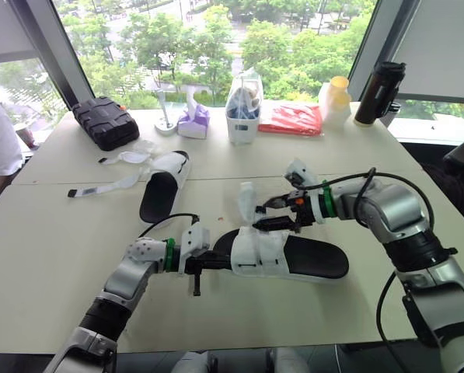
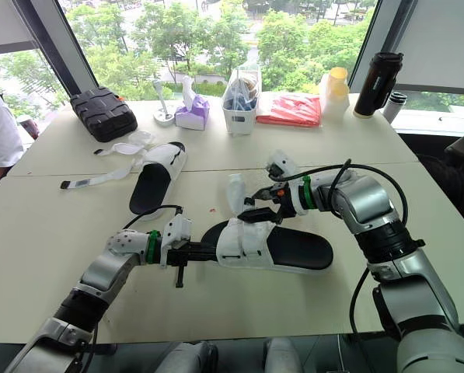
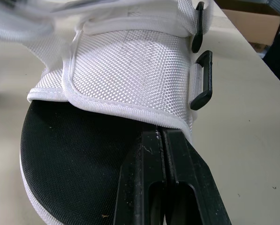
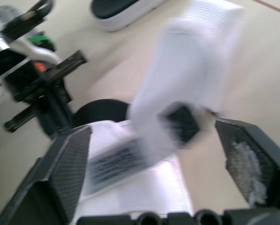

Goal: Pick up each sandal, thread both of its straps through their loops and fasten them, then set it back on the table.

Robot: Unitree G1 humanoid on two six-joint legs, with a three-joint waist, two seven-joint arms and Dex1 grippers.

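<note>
Working on the near sandal (image 1: 294, 252), flat on the table (image 1: 53, 256) at lower centre of the frame, with one white strap (image 1: 247, 203) standing up from its upper. Clamped at the toe rim by the left gripper (image 1: 212, 261); flanked at the strap by the right gripper (image 1: 277, 214), spread wide and gripping nothing. Best to close near the strap's tip, keep the toe pinned, and feed straight toward the black loops (image 3: 203, 79) without twisting. Leaves the second sandal (image 1: 163, 186), upper left, unfastened.

I record the white woven strap (image 4: 177, 93) blurred in the right wrist view, fastening indeterminate. The black-soled white fabric sandal (image 3: 130, 75) runs off the left wrist view's edges.
</note>
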